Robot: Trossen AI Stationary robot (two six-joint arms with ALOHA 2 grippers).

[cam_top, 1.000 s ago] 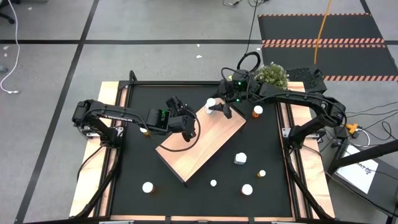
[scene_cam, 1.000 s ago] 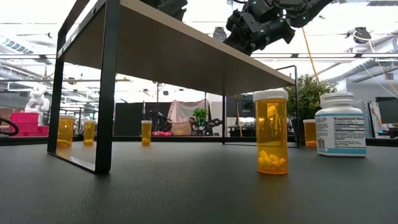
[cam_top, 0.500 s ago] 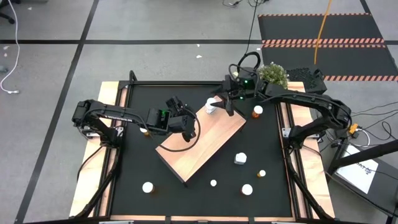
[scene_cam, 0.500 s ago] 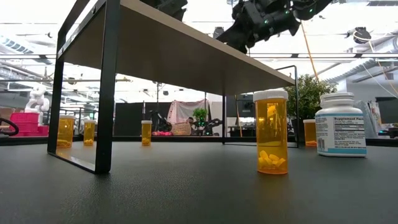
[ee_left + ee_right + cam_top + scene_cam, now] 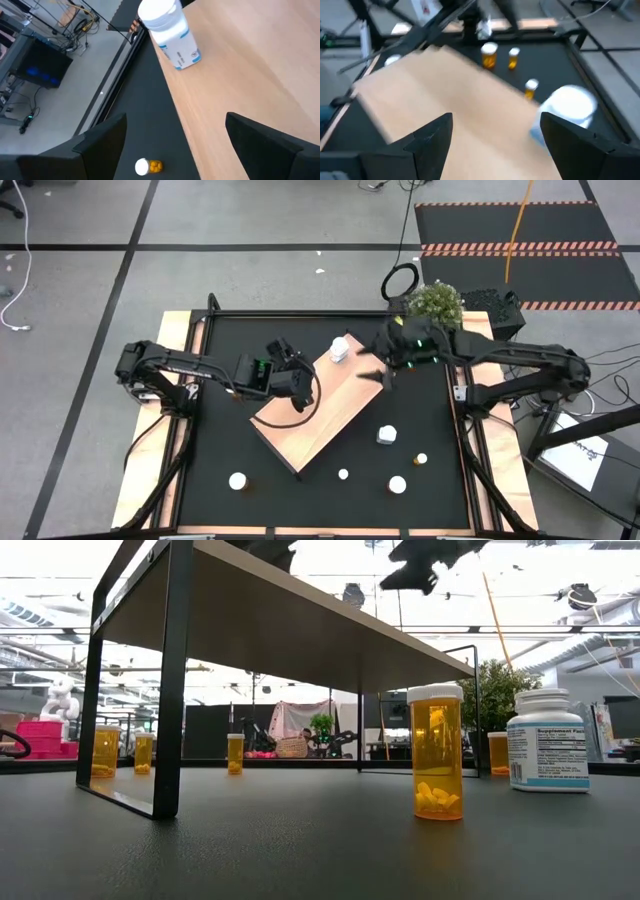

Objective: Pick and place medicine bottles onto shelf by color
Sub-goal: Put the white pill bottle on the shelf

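White bottle (image 5: pixel 339 349): standing on shelf (image 5: pixel 320 408), far corner. Right gripper (image 5: pixel 375 374): jaws apart, empty, beside shelf. Left gripper (image 5: pixel 297 380): apart, over shelf. Step: placement done; next, fetch another bottle.

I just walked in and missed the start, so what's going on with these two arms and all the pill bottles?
The robot is sorting medicine bottles onto the wooden shelf. One white bottle stands at the shelf's far corner. The right gripper hangs open and empty beside that corner. The left gripper hovers open over the shelf, holding nothing. The other bottles, such as an orange one, wait on the black mat.
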